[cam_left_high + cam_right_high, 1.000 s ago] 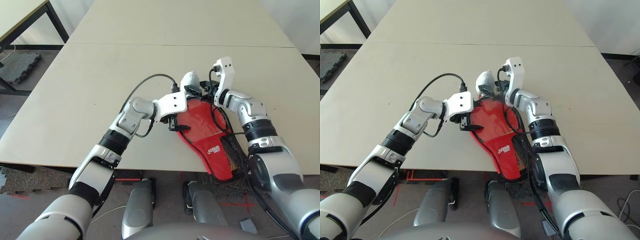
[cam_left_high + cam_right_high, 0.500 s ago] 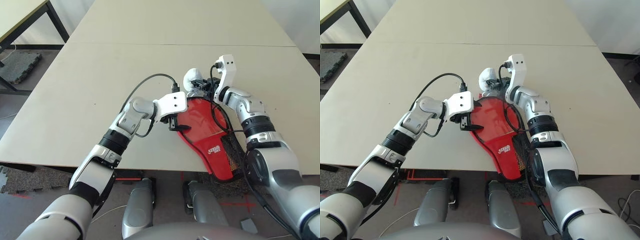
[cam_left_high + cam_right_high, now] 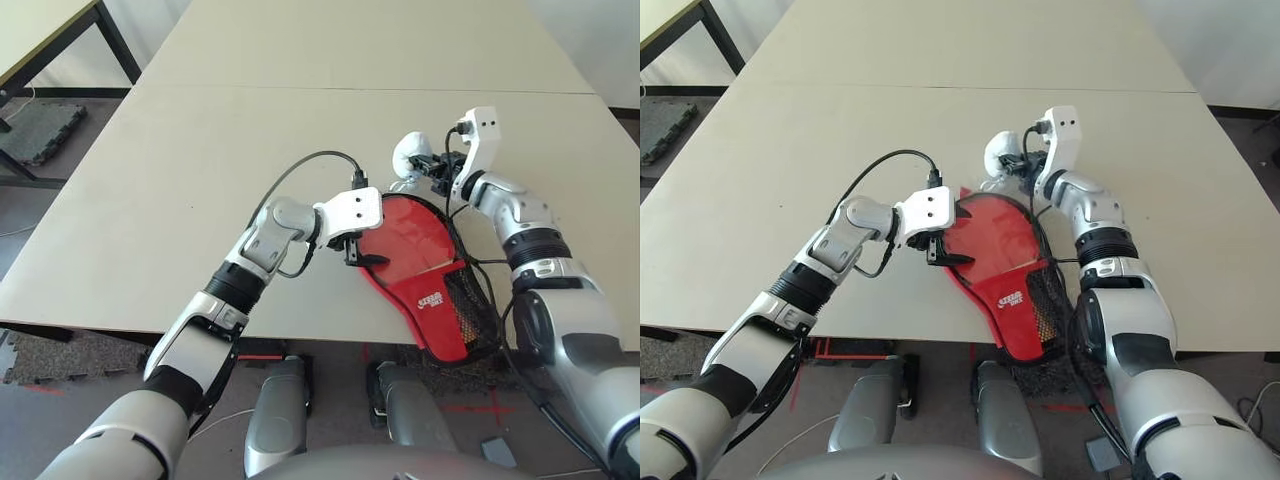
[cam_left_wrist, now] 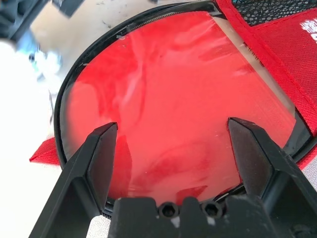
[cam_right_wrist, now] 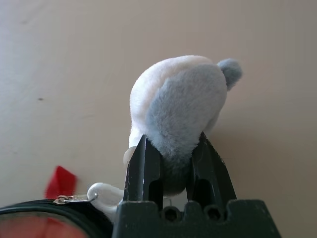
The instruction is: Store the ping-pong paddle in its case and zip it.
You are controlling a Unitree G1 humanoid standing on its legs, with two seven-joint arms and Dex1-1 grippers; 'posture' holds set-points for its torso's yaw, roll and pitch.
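The case (image 3: 432,297), red fabric with a white logo and a black mesh pocket, lies at the table's front edge, its narrow end hanging over. Inside its black zipper rim (image 4: 64,94) shows a glossy round red face (image 4: 173,94), apparently the ping-pong paddle's; the handle is hidden. My left gripper (image 4: 172,126) stands open just above this red face, at the case's left side (image 3: 355,250). My right gripper (image 3: 428,166) is shut on a white and grey plush lump (image 5: 181,104), tied by a cord to the zipper's metal pull (image 5: 74,199) beyond the case's round end.
The pale table (image 3: 200,140) stretches wide to the left and far side, with a seam across it. A second table (image 3: 40,30) stands at the far left over dark floor mats. A black cable (image 3: 290,175) loops above my left forearm.
My right gripper has shut on the plush lump and carried it to the right and farther away. My left gripper stays open at the case's left side.
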